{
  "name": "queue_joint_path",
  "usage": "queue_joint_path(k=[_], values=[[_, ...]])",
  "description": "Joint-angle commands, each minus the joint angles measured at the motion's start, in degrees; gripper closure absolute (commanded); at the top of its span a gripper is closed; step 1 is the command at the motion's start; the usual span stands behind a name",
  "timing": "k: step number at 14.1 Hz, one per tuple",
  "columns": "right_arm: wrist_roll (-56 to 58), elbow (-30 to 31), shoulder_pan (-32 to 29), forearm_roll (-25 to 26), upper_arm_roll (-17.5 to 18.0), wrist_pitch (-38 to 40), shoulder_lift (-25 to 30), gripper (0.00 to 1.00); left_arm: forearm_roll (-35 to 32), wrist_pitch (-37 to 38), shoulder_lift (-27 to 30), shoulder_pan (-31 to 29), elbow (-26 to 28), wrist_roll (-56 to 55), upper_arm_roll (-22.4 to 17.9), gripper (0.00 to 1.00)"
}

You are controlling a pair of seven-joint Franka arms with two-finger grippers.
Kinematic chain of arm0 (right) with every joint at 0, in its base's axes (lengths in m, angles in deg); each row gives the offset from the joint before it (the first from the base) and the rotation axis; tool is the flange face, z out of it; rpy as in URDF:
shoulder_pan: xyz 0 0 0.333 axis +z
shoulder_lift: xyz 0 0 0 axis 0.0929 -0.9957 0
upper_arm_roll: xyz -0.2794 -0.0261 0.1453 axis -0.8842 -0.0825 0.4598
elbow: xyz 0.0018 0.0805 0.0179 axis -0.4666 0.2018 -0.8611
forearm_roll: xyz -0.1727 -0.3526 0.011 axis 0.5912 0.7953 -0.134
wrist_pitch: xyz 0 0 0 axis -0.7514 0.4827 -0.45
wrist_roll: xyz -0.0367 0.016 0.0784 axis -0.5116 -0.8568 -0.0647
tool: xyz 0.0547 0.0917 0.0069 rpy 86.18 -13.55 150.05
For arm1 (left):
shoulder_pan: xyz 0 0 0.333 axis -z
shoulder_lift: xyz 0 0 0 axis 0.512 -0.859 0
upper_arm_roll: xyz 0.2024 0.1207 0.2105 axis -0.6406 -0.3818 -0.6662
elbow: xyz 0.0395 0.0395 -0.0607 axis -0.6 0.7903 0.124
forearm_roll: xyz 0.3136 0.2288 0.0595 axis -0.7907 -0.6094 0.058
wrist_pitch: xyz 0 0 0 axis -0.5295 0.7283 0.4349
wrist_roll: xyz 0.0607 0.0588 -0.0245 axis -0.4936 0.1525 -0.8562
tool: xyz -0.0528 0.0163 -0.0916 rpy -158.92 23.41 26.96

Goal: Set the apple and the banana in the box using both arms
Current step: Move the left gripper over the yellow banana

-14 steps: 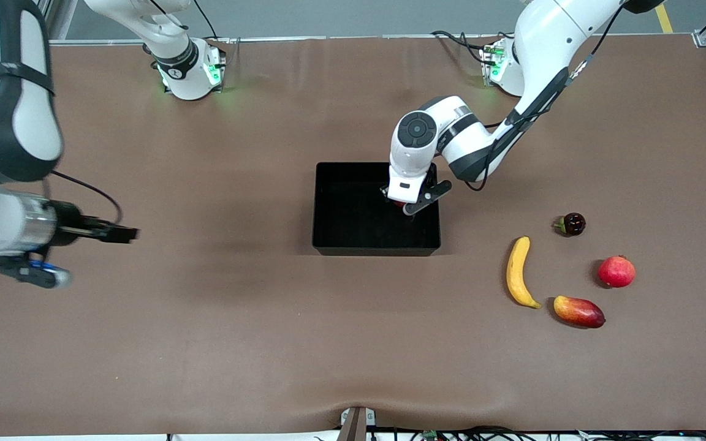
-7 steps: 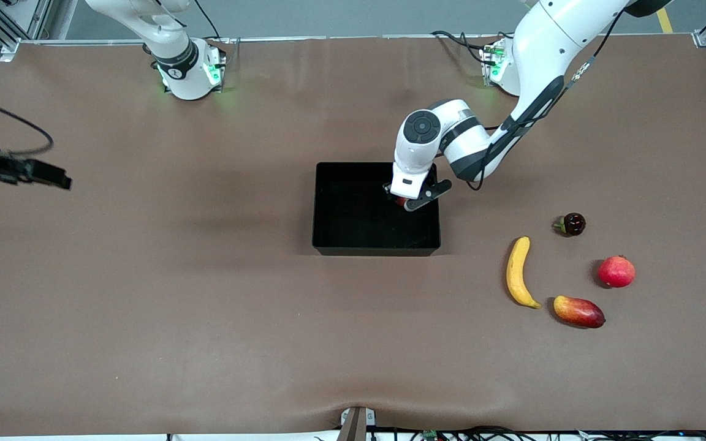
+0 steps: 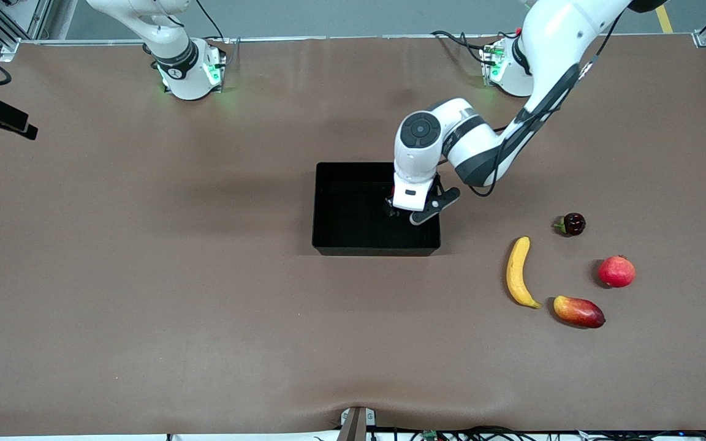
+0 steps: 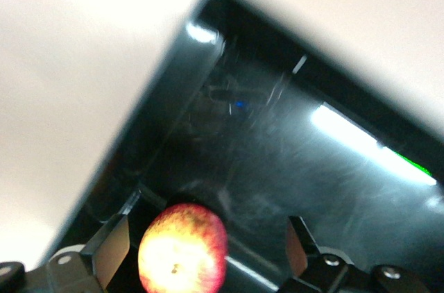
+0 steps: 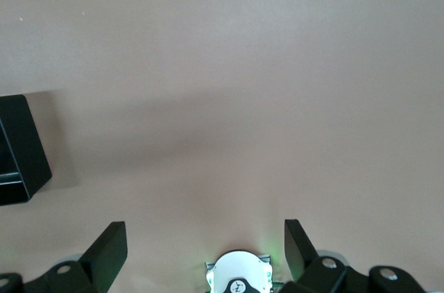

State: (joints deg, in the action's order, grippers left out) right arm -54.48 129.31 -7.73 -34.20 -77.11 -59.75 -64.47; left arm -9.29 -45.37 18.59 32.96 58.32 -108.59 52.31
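Note:
The apple [image 4: 182, 248], red with a yellow face, lies inside the black box [image 3: 341, 184] between the spread fingers [image 4: 111, 255] of my left gripper [image 4: 205, 251]. That gripper is open, with a clear gap on one side of the apple. From the front, the left gripper [image 3: 411, 211] hangs low over the box at the left arm's end and hides the apple. The yellow banana [image 3: 517, 271] lies on the table toward the left arm's end, nearer the front camera than the box. My right gripper [image 5: 205, 248] is open and empty, high over bare table.
A dark round fruit [image 3: 572, 224], a red round fruit [image 3: 616, 271] and a red-yellow mango [image 3: 578, 311] lie beside the banana. A dark part of the right arm [image 3: 3, 117] shows at the view's edge. A corner of the box [image 5: 17, 147] shows in the right wrist view.
The left gripper has opened and let go of the apple in the box. The right arm has swung up and away from the front camera, toward its end of the table.

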Motion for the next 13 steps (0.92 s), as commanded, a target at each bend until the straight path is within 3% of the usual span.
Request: queue_joint_path(k=[1, 3, 7, 12, 13], values=[[3.1, 1.6, -1.4, 2.5, 1.0, -1.0, 1.2, 0.0, 0.5, 10.4, 1.3, -1.8, -10.6, 2.3, 1.4, 0.0], [3.5, -0.5, -0.9, 5.4, 1.2, -0.8, 1.1, 0.0, 0.5, 11.3, 1.3, -8.5, -11.8, 11.4, 1.5, 0.0], [3.0, -0.3, -0.6, 5.2, 1.4, -0.5, 1.3, 0.0, 0.5, 10.1, -1.6, -18.8, -12.5, 32.6, 1.3, 0.0], [2.7, 0.0, -0.6, 4.1, 1.5, 1.4, 1.7, 0.0, -0.6, 5.4, -10.4, -25.4, -11.7, 48.6, 0.9, 0.0], [2.7, 0.3, -0.8, 1.7, 1.2, 1.9, 1.9, 0.0, -1.1, 3.5, -12.1, -25.4, -11.4, 50.6, -0.4, 0.0]])
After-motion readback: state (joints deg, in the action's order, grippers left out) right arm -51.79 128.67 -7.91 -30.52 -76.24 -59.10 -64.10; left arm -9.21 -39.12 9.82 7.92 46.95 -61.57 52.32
